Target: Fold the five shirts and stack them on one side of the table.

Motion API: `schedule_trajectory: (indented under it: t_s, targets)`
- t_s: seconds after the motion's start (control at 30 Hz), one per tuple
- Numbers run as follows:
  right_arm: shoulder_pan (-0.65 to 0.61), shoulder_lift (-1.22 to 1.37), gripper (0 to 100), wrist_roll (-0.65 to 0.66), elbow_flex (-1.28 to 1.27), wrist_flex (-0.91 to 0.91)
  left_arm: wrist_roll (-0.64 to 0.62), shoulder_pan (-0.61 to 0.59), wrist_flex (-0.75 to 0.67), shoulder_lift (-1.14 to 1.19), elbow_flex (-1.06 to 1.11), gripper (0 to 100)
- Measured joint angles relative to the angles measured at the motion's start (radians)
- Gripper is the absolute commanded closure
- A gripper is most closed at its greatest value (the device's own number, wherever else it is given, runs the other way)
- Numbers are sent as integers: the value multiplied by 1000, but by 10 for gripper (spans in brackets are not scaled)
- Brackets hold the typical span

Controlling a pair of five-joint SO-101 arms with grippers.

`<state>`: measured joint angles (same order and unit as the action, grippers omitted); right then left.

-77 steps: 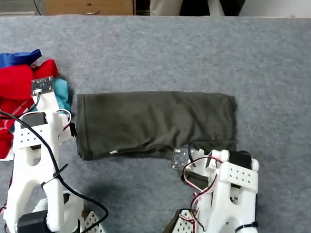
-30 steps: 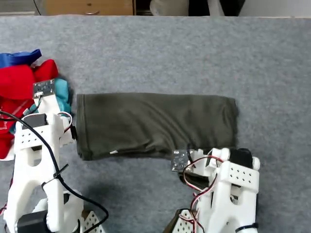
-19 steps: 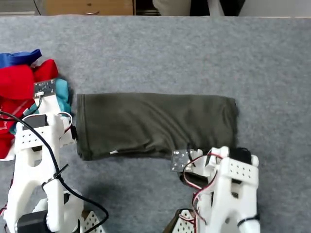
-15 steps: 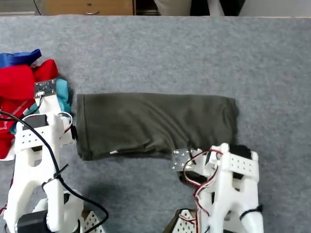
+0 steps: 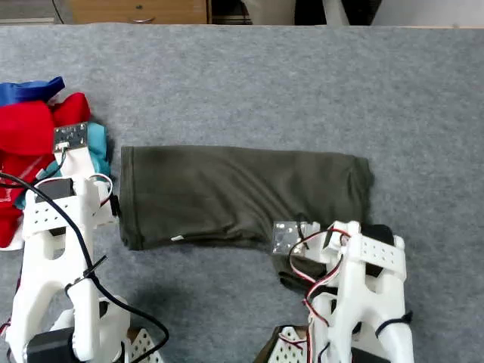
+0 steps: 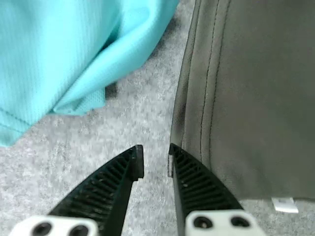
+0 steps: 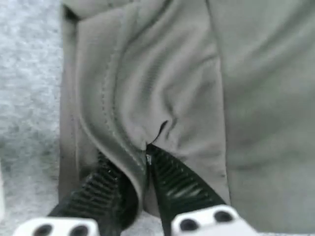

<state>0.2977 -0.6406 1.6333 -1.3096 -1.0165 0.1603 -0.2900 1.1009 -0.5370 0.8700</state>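
An olive shirt (image 5: 242, 193) lies folded into a long band across the middle of the grey table. My right gripper (image 7: 147, 153) is shut on a bunched fold of this shirt (image 7: 162, 98) at its near edge, toward its right end. My left gripper (image 6: 155, 160) sits low at the shirt's left end, open by a narrow gap with only table cloth showing between its fingers. One fingertip (image 6: 172, 156) touches the stitched hem (image 6: 197, 98). In the high view the left gripper (image 5: 113, 204) is beside that end.
A pile of shirts lies at the table's left edge: red (image 5: 30, 128), blue (image 5: 30, 89) and teal (image 5: 97, 144). The teal one (image 6: 64, 54) lies close beside my left gripper. Bare grey table (image 5: 302, 83) stretches behind and to the right of the olive shirt.
The right gripper has closed on the olive shirt. The left arm has barely moved.
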Motion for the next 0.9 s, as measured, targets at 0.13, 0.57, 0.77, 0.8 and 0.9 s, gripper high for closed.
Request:
schedule_trajectory:
  t_s: [0.13,0.57,0.77,0.8,0.9]
  targets:
    - [2,28,994,-68,69,-14,0,0,-14,0,0,904]
    - [-157,109,994,-242,413,-140,0,0,-15,0,0,904]
    - [-163,402,994,-308,641,-129,0,0,-15,0,0,904]
    - [-164,456,994,-318,686,-127,0,0,-15,0,0,904]
    - [-166,582,993,-341,807,-127,0,0,-15,0,0,904]
